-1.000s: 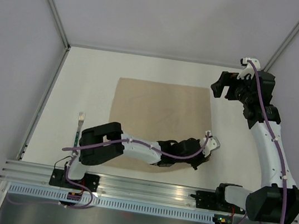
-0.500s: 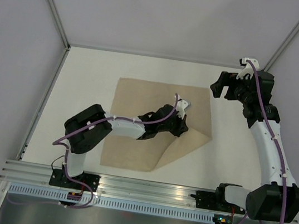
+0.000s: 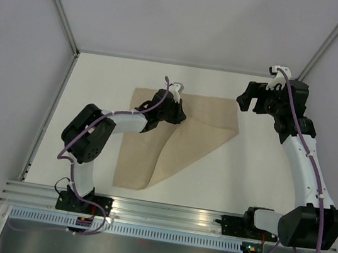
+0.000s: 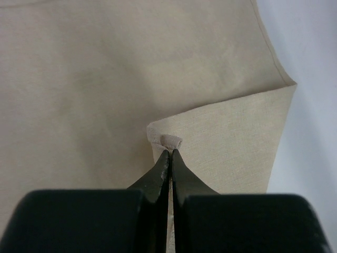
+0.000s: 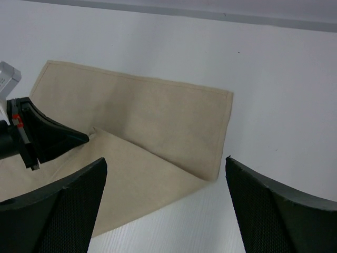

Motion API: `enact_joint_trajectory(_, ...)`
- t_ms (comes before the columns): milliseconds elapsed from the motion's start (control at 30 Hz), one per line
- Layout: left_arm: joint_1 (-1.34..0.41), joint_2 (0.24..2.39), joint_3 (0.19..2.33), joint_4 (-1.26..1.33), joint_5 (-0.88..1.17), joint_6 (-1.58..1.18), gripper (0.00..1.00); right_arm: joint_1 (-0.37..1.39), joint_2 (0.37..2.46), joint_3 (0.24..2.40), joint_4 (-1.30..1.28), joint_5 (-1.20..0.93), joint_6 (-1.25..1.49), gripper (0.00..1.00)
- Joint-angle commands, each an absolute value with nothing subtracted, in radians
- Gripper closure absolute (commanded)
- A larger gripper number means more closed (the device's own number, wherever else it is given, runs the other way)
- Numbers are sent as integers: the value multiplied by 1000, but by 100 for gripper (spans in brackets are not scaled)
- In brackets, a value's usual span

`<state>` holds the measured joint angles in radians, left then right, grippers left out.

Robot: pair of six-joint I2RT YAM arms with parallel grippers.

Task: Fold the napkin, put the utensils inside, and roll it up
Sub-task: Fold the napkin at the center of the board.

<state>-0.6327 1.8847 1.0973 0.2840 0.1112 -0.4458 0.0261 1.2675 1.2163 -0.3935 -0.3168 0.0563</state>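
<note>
Pinching one corner of the napkin (image 3: 212, 117), the left pincer (image 3: 179, 116) has its fingers together, clamped on the cloth; in the left wrist view the two dark tips (image 4: 169, 154) meet on a small tuck of fabric at the very corner. The napkin lies mid-desk (image 3: 101, 72), partly folded. The held corner sits about midway across the cloth from left to right, near its far edge. The turned-over flap runs back from there to a diagonal crease that goes from the right edge to the near edge. The far strip and left part lie flat on the desk in a single layer. The held corner hangs a little above the layer below.

The left arm reaches across the left side of the napkin.

The right pincer (image 3: 245, 96) is at the far right of the desk, near the napkin's far-right corner and apart from the cloth. Its fingers are spread wide in the right wrist view (image 5: 165, 161), gripping nothing, looking down at the napkin (image 5: 158, 113) and the left pincer (image 5: 84, 138).
</note>
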Motion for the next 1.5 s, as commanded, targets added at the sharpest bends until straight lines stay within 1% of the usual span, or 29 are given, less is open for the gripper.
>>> enact_joint_trajectory(0,-568,1839,1161,258,133,-456,98,23,1275,1243,-425,-319,74,2)
enact_joint_trajectory(200,-462,1870,1232,207,155,-442,98,23,1278,1243,-426,-327,72,2)
enact_joint_trajectory(533,-342,1927,1308,179,184,-454,98,23,1290,1241,-431,-350,72,2)
enact_joint_trajectory(800,-278,1934,1296,193,198,-468,98,23,1298,1241,-431,-357,74,2)
enact_joint_trajectory(1467,-189,1914,1256,225,213,-500,98,23,1312,1238,-431,-364,69,2)
